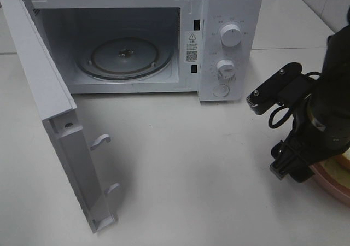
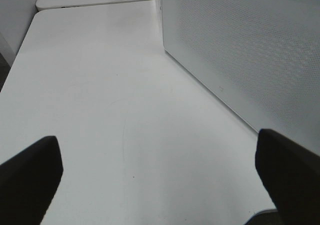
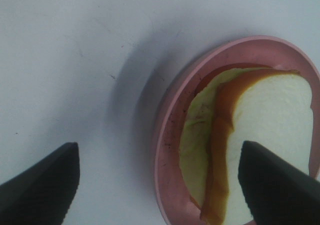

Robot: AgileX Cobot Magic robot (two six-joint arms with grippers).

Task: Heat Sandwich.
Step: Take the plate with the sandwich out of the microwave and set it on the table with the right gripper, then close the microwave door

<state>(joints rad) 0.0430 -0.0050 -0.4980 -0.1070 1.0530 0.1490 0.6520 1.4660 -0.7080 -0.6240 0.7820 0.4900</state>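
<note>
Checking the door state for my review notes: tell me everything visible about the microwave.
The microwave is a white box standing on the white table. Its door hangs fully open, two latch hooks showing on its inner edge. A round glass turntable lies in the otherwise bare cavity. Two knobs and a round button sit on the front panel. Neither gripper touches it.

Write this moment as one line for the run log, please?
microwave: door open, empty | sandwich: on pink plate | right gripper: open above plate edge | left gripper: open, holding nothing
</note>
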